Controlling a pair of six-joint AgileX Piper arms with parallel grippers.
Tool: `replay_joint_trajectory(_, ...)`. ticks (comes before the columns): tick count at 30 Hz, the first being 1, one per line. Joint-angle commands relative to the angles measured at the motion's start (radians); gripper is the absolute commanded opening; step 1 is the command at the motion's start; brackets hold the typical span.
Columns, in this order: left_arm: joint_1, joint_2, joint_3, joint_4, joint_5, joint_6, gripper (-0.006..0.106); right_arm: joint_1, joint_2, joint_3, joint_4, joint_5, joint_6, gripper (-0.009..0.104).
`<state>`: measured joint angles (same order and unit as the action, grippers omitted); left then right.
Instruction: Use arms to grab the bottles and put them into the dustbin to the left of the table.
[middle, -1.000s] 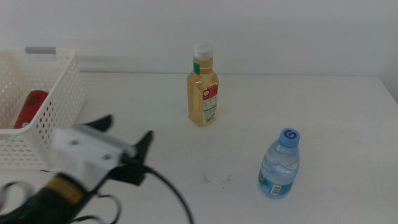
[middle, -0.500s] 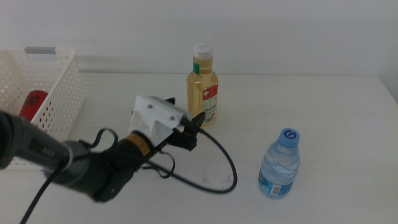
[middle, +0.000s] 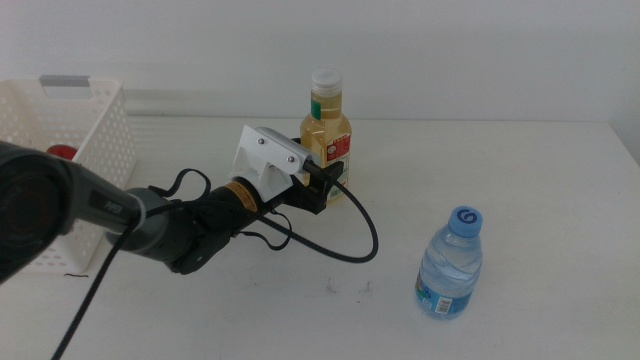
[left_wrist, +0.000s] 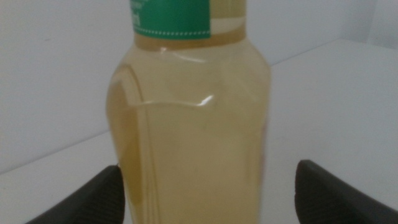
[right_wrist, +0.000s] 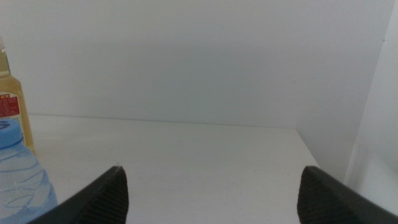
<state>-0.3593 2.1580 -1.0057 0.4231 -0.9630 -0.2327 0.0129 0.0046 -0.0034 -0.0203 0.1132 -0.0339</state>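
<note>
Motion since a second ago has carried the left gripper from the near table edge up to the yellow juice bottle, jaws spread either side of it, so a grasp looks imminent. Count: one juice bottle and one water bottle on the table, one red can already in the dustbin. The right gripper waits open.

Left arm reaching the juice bottle on the table

The left arm comes in from the left, its tool at the lower body of the yellow juice bottle, which stands upright at the back of the white table. The tool's jaws have not closed yet. A clear water bottle with a blue cap stands well apart at the front right. The white dustbin sits at the left edge, something red showing inside it.
</note>
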Motion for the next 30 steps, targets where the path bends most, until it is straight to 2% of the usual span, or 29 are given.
replay_joint_trajectory(1,0.002,0.023,-0.035,0.007,-0.005,-0.020,0.094,-0.003,-0.005,0.003,-0.002,-0.006,-0.005,0.091)
replay_joint_trajectory(20,0.000,0.198,-0.252,0.039,0.045,-0.062,0.094,-0.003,-0.005,0.003,-0.002,-0.006,-0.005,0.091)
replay_joint_trajectory(22,0.000,0.200,-0.254,0.029,0.057,-0.052,0.090,-0.003,-0.005,0.003,-0.002,-0.006,-0.005,0.091)
replay_joint_trajectory(24,0.000,0.200,-0.254,0.023,0.063,-0.054,0.082,-0.003,-0.005,0.003,-0.002,-0.006,-0.005,0.091)
replay_joint_trajectory(26,0.002,0.198,-0.254,0.020,0.050,-0.086,0.066,-0.003,-0.005,0.003,-0.002,-0.006,-0.005,0.091)
replay_joint_trajectory(28,0.009,0.177,-0.240,0.034,0.031,-0.157,0.043,-0.003,-0.005,0.003,-0.002,-0.006,-0.005,0.091)
replay_joint_trajectory(30,0.025,0.124,-0.204,0.093,0.025,-0.206,0.022,-0.003,-0.005,0.003,-0.002,-0.006,-0.005,0.091)
